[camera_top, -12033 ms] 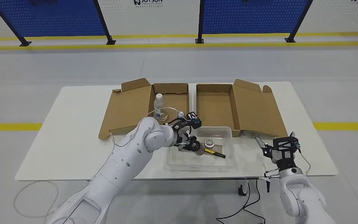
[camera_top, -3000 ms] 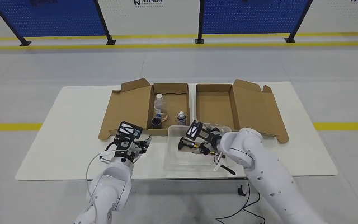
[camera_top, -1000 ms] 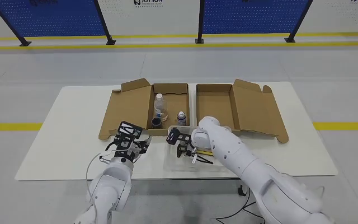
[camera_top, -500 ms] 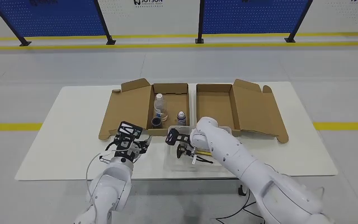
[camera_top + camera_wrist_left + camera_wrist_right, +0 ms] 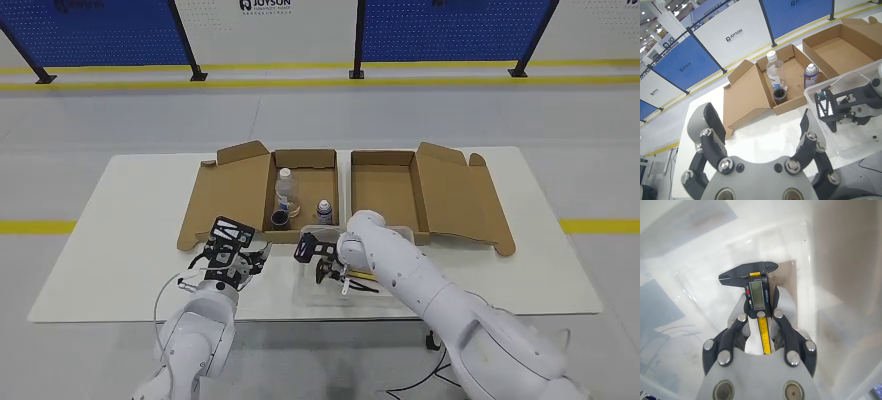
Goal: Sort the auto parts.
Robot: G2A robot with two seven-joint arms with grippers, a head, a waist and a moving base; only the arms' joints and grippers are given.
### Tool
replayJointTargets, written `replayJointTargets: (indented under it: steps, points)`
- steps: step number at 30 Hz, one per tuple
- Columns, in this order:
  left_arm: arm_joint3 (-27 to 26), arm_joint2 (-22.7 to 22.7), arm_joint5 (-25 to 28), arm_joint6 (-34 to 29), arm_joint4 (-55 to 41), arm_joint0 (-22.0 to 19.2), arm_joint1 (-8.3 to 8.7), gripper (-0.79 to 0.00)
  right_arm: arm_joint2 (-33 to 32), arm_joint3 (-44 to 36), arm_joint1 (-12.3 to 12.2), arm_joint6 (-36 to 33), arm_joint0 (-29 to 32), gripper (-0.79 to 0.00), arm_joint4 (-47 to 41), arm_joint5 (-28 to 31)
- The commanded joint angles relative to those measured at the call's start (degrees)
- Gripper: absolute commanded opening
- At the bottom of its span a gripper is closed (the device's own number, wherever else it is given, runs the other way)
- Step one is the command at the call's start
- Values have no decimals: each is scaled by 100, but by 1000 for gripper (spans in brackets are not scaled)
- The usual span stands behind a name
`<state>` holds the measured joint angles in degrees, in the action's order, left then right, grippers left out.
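Right gripper [image 5: 759, 302]: clamped on the digital caliper [image 5: 755, 289], one finger on each side of the slider body just below the display. The caliper is inside the clear plastic bin [image 5: 851, 145], at the bin's left end. Its black measuring head points sideways. Whether the head touches the floor cannot be told.

Caliper: black matt plastic body, grey rectangular display, and a flat yellow beam with a printed scale running back between the fingers.

Bin: transparent, smooth and glossy, with rounded corners and upright walls. It stands at the front edge of the table [image 5: 130, 230], about mid-length, and its walls enclose the gripper on all sides. A small dark fragment [image 5: 874, 136] lies on the bin floor; it is too small to identify.

Left gripper [image 5: 758, 115]: released, with the ribbed black pads spread wide and holding nothing. It is above the table top, left of the bin and apart from it.

Left cardboard box [image 5: 235, 200]: brown corrugated board with the lid flap folded out flat. It sits just behind the bin toward the table's middle. It holds an upright clear plastic bottle [image 5: 776, 73] with a white cap, an upright spray can [image 5: 810, 75] with a white nozzle, and a short black hollow cylinder [image 5: 780, 95] at the box's front wall, just beside the bottle.

Right cardboard box [image 5: 385, 195]: same board, flap opened to the right. It stands beside the left box and directly behind the bin.
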<state>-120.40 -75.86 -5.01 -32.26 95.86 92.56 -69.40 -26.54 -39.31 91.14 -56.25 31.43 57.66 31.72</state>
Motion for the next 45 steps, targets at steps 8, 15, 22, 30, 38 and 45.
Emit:
replayJointTargets:
  steps: [8, 15, 22, 30, 38, 45]
  points:
    - [0, 0, 0, 0, 0, 0, 0, 0, -161, -99, -44, 70, 1, -785, -38, -23]
    - [0, 0, 0, 0, 0, 0, 0, 0, -399, -663, -224, -116, 170, -785, 13, -155]
    - [0, 0, 0, 0, 0, 0, 0, 0, -775, -1444, -488, -377, 477, -785, 111, -369]
    - [0, 0, 0, 0, 0, 0, 0, 0, -1404, -2536, -842, -665, 983, -785, 256, -619]
    - [0, 0, 0, 0, 0, 0, 0, 0, -2320, -3823, -1201, -663, 1667, -785, 364, -891]
    - [0, 0, 0, 0, 0, 0, 0, 0, -3095, -4737, -1424, -394, 2214, -785, 465, -1141]
